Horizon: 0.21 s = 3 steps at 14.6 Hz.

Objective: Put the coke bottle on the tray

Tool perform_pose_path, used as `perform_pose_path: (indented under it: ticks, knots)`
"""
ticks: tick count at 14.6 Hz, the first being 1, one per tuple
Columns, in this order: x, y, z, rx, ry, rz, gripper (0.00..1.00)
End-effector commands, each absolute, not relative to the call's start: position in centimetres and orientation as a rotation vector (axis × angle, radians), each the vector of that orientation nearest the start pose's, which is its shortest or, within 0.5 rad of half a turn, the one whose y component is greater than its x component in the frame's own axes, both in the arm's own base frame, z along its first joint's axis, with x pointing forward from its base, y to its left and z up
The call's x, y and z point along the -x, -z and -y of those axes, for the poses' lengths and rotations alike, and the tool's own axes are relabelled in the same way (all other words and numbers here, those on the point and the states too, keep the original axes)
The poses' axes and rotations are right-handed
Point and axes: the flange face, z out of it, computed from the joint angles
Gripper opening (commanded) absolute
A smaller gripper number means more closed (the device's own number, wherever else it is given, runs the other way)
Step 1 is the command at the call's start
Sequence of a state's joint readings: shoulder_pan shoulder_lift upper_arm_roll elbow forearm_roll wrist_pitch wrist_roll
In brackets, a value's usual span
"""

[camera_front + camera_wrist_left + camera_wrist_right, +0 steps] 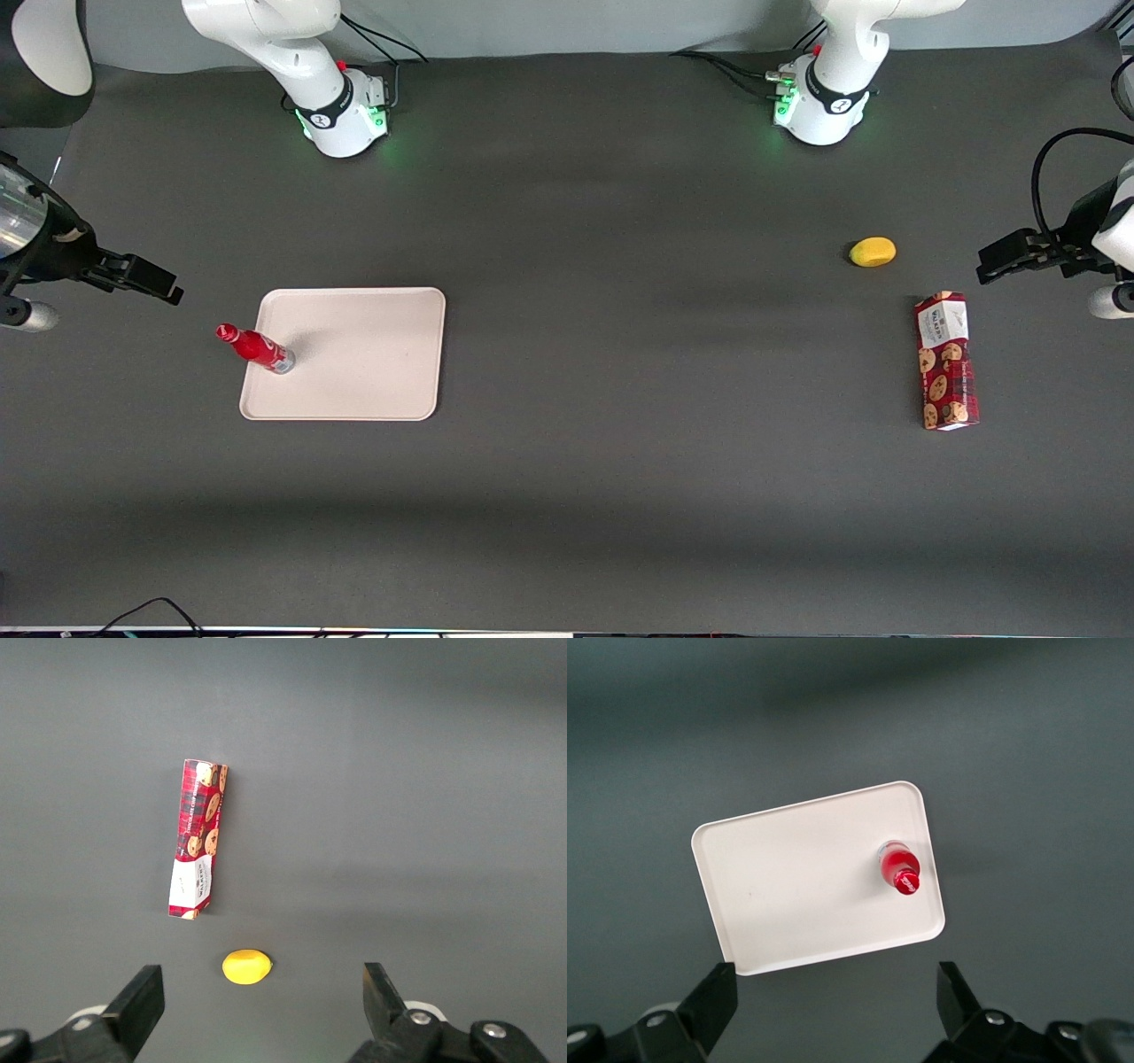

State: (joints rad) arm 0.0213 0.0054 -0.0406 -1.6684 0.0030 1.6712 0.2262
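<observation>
The small red coke bottle (254,347) stands upright on the cream-beige tray (372,354), near the tray's edge toward the working arm's end of the table. In the right wrist view I look down on its red cap (904,879) standing on the tray (797,886). My right gripper (146,279) is open and empty. It hangs high above the table, off the tray toward the working arm's end and a little farther from the front camera than the bottle. Its two dark fingers stand wide apart in the right wrist view (837,1010), with only table between them.
A yellow lemon (873,252) and a red cookie box (946,361) lie toward the parked arm's end of the table; both also show in the left wrist view, the lemon (246,966) and the box (198,838). The two arm bases (341,111) stand farthest from the front camera.
</observation>
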Motion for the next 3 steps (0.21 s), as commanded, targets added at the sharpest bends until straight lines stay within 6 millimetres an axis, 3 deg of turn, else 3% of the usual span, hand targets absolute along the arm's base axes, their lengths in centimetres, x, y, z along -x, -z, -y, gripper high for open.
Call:
perform_pose_path:
  ticks: [1,3]
  knots:
    - [-55.7,-59.84,1.24,3.097,0.013,-0.358,1.0]
    - [-55.88,-59.71,0.96,3.095,0.008,-0.365,1.0]
